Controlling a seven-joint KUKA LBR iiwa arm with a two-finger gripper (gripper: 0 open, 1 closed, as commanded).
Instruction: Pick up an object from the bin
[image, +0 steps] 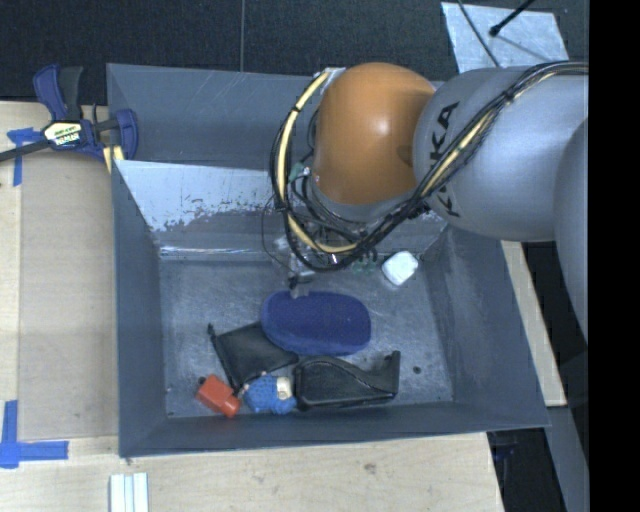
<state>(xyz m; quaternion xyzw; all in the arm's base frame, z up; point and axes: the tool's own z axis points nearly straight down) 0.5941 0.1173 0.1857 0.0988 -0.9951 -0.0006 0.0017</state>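
Hand (297, 279) over blue oval pad (317, 322), grey bin (140, 330)

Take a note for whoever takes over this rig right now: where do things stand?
Gripper: low in the bin, at the far left edge of the blue oval pad; nothing visibly held.
Other things: black pieces, orange block and small blue thing by the near wall; white piece at right.
Done: nothing lifted yet.
Left: grasp one thing and lift it out.
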